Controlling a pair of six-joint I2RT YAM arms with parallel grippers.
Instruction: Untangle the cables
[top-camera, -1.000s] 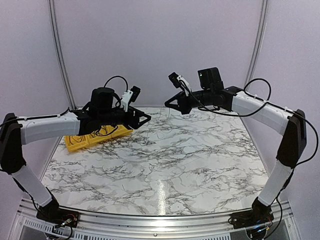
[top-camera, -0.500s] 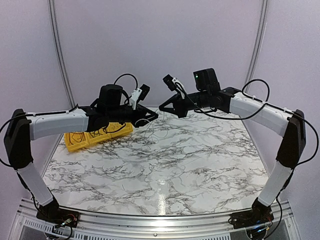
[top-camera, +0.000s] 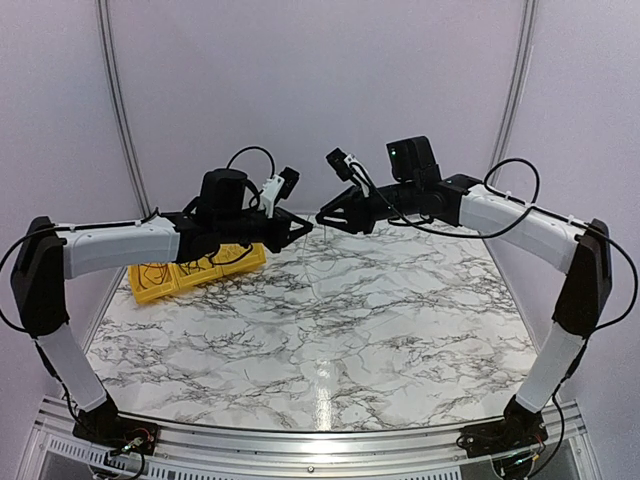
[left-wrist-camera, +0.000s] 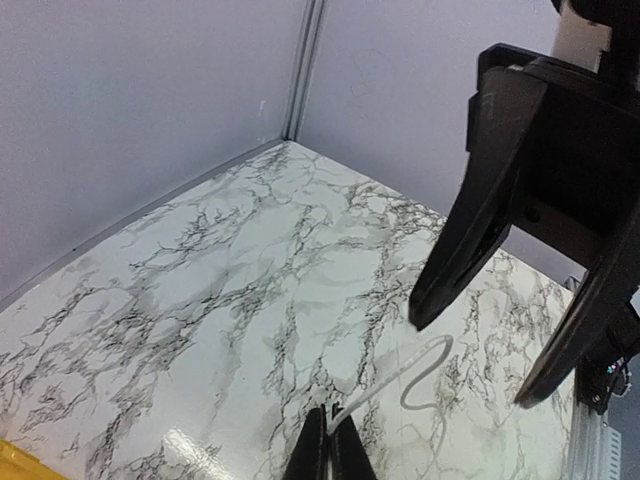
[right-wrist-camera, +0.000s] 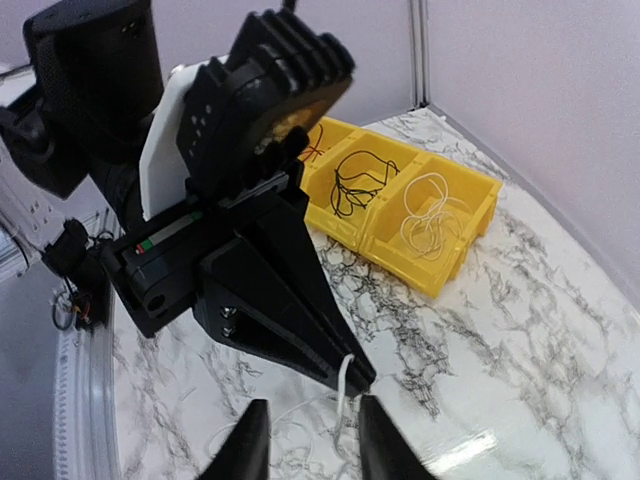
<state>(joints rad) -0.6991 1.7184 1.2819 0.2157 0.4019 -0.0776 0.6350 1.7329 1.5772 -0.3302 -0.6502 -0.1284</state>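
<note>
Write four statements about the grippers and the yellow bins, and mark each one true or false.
1. The left gripper is shut on a pale cable. True.
2. The right gripper is clamped shut. False: its fingers stand apart, open.
3. The yellow bins hold black cables and pale coils. True.
4. The bins sit on the robot's right. False: they sit at the far left of the table.
</note>
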